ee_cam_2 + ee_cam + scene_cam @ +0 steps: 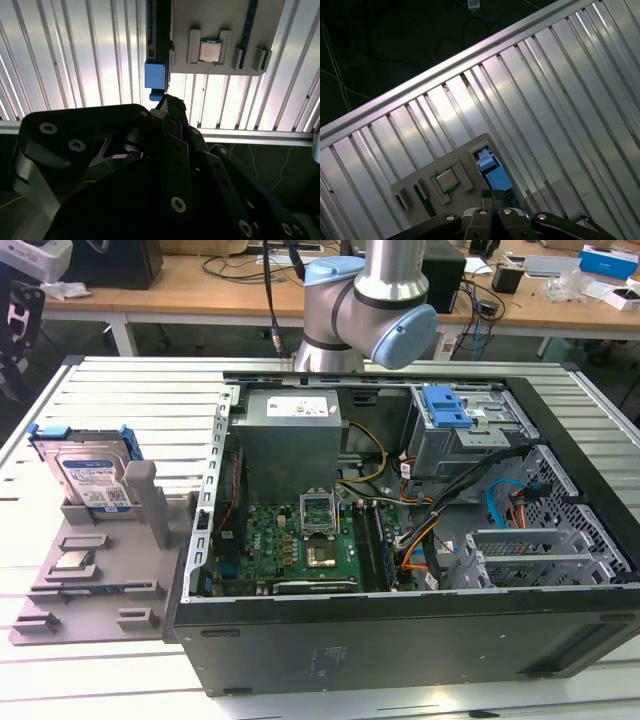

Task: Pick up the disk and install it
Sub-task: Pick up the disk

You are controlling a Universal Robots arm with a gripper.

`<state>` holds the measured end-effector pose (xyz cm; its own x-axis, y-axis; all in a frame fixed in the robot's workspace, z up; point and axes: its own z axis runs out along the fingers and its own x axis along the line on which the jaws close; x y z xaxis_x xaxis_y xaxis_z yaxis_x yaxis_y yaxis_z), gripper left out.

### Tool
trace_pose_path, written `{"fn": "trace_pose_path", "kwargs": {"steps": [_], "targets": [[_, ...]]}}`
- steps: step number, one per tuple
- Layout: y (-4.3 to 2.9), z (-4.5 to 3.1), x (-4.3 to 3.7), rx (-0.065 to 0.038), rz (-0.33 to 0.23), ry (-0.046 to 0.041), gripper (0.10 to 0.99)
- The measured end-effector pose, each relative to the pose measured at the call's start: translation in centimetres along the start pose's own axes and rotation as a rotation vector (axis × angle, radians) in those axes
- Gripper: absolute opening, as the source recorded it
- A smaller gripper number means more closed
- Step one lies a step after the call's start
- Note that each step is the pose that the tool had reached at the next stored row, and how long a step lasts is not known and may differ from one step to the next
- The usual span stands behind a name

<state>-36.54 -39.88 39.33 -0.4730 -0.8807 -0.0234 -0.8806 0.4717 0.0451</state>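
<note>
Computer case (400,640), disk (86,472) upright, blue-white label (102,490)

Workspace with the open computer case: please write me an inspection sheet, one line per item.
Surface: ribbed aluminium table, holding a grey fixture tray and an open computer case.
Job's things: disk in its blue carrier stands on edge in the tray, not installed.
Clutter: small square chip on the tray.
Grippers: dark tool above the table near the tray, apart from the disk.
Cables: orange, blue and black cables inside the case.
Surroundings: wooden benches with boxes behind.
</note>
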Motion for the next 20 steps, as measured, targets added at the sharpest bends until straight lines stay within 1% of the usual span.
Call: {"fn": "trace_pose_path", "kwargs": {"steps": [4, 7, 15, 17, 20], "targets": [[0.0, 0.0, 0.0, -0.001, -0.039, 0.0017, 0.106], [0.0, 0.0, 0.0, -0.002, -0.081, 0.0036, 0.106], [0.0, 0.0, 0.0, -0.004, -0.17, 0.0076, 0.106], [0.0, 0.0, 0.0, -0.004, -0.187, 0.0085, 0.106], [0.0, 0.0, 0.0, -0.004, -0.188, 0.0085, 0.106]]}}
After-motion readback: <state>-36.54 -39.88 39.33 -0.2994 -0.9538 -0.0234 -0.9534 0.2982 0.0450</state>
